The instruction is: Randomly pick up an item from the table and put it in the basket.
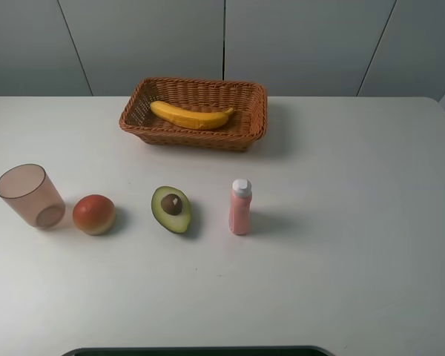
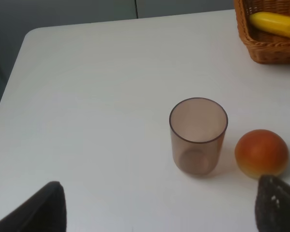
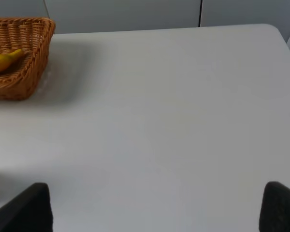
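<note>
You've got the banana [image 1: 192, 115] lying inside the basket [image 1: 253, 119] at top centre of the table [image 1: 356, 222]. Left gripper [image 2: 159, 205] and right gripper [image 3: 154, 208] both spread wide, holding nothing.

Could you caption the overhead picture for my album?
Banana resting in the wicker basket; four other items lined up on the white table.

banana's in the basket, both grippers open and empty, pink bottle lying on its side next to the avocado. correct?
One error: the pink bottle stands upright, white cap on top, beside the avocado, as the exterior high view shows. The rest holds: the banana lies in the basket, and the left gripper and right gripper are open and empty.
</note>
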Controlling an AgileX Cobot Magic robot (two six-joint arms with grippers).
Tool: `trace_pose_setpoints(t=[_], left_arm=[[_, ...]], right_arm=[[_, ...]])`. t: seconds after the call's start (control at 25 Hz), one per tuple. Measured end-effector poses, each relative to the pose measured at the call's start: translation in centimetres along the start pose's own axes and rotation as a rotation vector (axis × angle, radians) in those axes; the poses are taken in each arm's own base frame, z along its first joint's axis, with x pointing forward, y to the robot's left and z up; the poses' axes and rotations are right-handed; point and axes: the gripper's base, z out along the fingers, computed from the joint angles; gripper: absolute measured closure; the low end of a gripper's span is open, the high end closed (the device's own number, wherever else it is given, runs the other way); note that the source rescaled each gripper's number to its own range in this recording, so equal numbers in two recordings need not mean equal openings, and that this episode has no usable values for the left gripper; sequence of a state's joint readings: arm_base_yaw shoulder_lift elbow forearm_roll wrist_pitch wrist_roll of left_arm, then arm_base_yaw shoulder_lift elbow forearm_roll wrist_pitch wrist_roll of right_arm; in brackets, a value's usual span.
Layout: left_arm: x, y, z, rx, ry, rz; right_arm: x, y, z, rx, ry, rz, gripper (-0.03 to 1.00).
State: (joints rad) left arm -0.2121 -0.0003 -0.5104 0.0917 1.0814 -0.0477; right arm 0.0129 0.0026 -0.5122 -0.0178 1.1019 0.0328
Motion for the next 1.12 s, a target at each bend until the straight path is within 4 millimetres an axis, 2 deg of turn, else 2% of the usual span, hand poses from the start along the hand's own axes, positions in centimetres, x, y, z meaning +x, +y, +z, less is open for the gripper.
trace_pose_setpoints(t=[1.12], left_arm=[[0.00,0.00,0.00,0.000,0.000,0.000]], right_arm=[[-0.02,-0.12,-0.04,0.013,-0.007,-0.026,0.09]])
